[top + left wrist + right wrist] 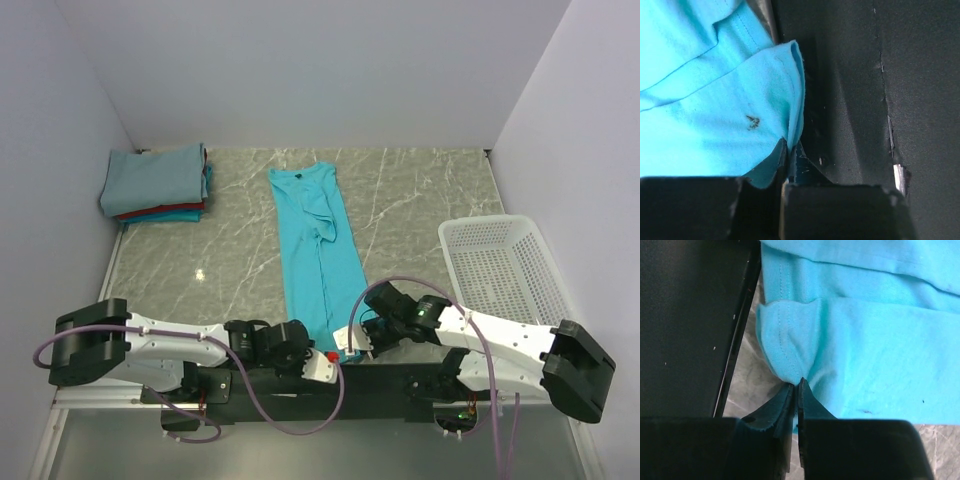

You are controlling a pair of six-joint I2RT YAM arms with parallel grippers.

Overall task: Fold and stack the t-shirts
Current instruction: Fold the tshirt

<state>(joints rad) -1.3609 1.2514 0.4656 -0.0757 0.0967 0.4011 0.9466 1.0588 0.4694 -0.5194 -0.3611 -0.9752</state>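
Observation:
A bright turquoise t-shirt (312,240) lies down the middle of the table, folded lengthwise into a long strip with its neck at the far end. My left gripper (335,354) is at the strip's near end, shut on a corner of the hem (790,145). My right gripper (352,340) is beside it, shut on a bunched fold of the same hem (797,382). The turquoise cloth (705,100) fills the upper left of the left wrist view, and the turquoise cloth (880,355) spreads over the upper right of the right wrist view. Folded t-shirts (155,180) are stacked at the back left: grey-blue on top, red and teal below.
A white mesh basket (500,265) stands at the right of the table. The black base bar (390,380) runs along the near edge, right under both grippers. Pale walls close in the table on three sides.

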